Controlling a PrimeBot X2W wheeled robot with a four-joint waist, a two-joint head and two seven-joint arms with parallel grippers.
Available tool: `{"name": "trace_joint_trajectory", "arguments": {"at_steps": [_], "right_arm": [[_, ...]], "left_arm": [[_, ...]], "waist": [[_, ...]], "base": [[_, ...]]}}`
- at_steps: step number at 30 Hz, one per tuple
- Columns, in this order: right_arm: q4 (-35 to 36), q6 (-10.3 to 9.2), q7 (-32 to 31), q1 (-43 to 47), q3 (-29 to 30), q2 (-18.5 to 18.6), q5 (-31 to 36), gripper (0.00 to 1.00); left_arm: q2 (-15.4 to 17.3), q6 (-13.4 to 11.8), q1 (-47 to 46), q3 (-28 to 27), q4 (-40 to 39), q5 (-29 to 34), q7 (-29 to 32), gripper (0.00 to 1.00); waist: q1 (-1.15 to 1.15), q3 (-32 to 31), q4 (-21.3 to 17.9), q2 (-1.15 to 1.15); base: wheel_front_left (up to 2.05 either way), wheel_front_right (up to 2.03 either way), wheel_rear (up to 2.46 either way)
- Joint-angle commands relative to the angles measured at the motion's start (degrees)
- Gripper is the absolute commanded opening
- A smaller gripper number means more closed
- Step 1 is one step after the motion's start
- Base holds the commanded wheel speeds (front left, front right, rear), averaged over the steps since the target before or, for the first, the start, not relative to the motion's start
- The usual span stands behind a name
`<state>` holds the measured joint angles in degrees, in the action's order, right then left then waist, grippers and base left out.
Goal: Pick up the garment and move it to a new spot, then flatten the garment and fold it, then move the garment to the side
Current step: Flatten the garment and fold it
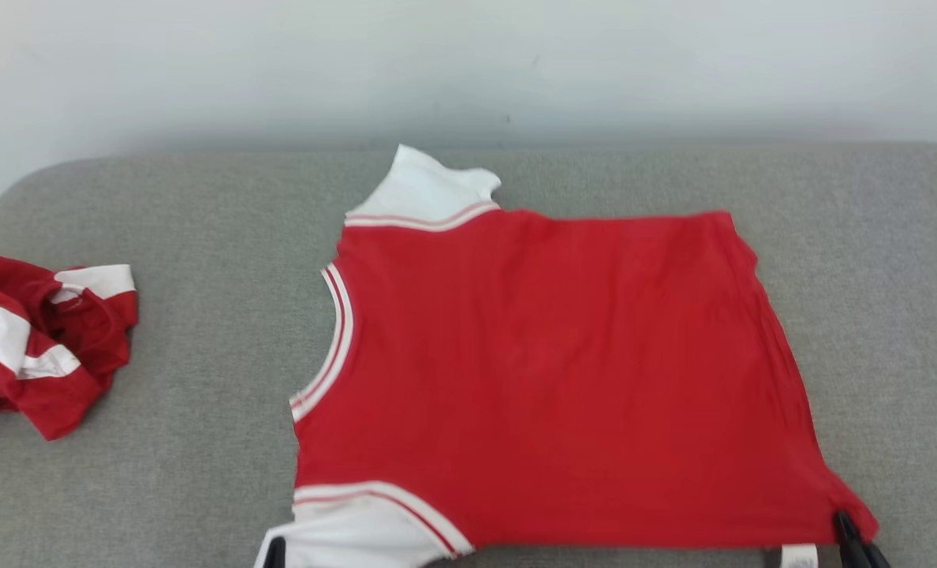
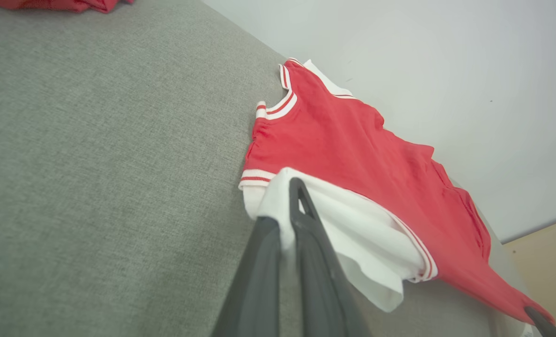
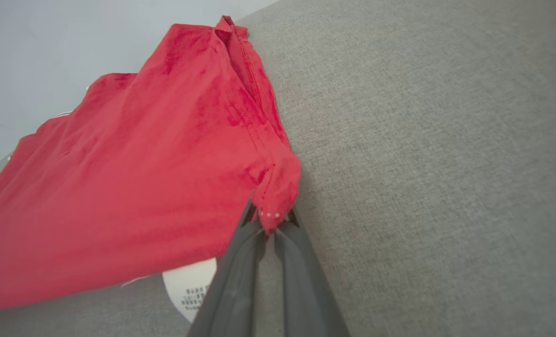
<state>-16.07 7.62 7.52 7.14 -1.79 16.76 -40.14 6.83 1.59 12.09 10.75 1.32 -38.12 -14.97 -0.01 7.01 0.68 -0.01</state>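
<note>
The garment [image 1: 547,379] is a red shirt with white sleeves and striped trim, spread nearly flat on the grey padded surface [image 1: 200,331], neck to the left. At its near left corner my left gripper [image 1: 275,552] is shut on the white sleeve [image 2: 353,234], pinched between the dark fingers [image 2: 285,210]. My right gripper [image 1: 851,536] is shut on the near right hem corner, and the red cloth [image 3: 142,178] bunches at its fingertips [image 3: 271,224]. The far sleeve [image 1: 425,193] lies flat toward the wall.
A second red and white garment [image 1: 35,339] lies crumpled at the left edge of the surface. A white care label [image 3: 191,288] sticks out under the hem near my right gripper. A pale wall [image 1: 468,63] runs behind the surface.
</note>
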Motion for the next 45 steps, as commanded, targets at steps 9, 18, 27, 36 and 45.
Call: {"name": "trace_joint_trajectory", "arguments": {"at_steps": [9, 18, 27, 36, 45], "right_arm": [[6.34, -0.23, -6.09, 3.61, 5.60, -4.47, 3.28, 0.00], [10.57, -0.22, -11.62, 1.13, 7.16, -7.02, 3.82, 0.00], [9.37, -0.22, -16.17, -6.76, 7.52, -7.73, 3.20, 0.00], [2.49, -0.22, -15.44, -16.96, 6.85, -7.82, 4.48, 1.00], [-0.22, -0.21, -10.28, -17.84, 4.08, -4.36, 6.18, 1.00]], "left_arm": [[-0.05, 1.46, -0.93, 1.37, 1.30, 2.01, -0.30, 0.00], [2.54, 2.97, -7.68, 3.39, 1.41, 4.38, 1.55, 0.00], [5.33, 4.42, -19.59, 4.69, 5.93, 5.36, 4.85, 0.00], [6.16, 5.42, -30.10, 6.24, 16.04, 5.69, 4.06, 0.37], [5.34, 5.63, -32.07, 6.05, 21.12, 5.01, 0.86, 1.00]], "waist": [[0.01, -1.06, 0.43, 0.01], [0.01, 0.49, -1.21, 0.01], [0.01, 3.32, -2.74, 0.01], [0.01, 5.72, -3.56, 0.01], [0.01, 4.17, -2.88, 0.01]], "base": [[0.00, 0.00, 0.00], [0.00, 0.00, 0.00], [0.00, 0.00, 0.00], [0.00, 0.00, 0.00], [0.00, 0.00, 0.00]]}}
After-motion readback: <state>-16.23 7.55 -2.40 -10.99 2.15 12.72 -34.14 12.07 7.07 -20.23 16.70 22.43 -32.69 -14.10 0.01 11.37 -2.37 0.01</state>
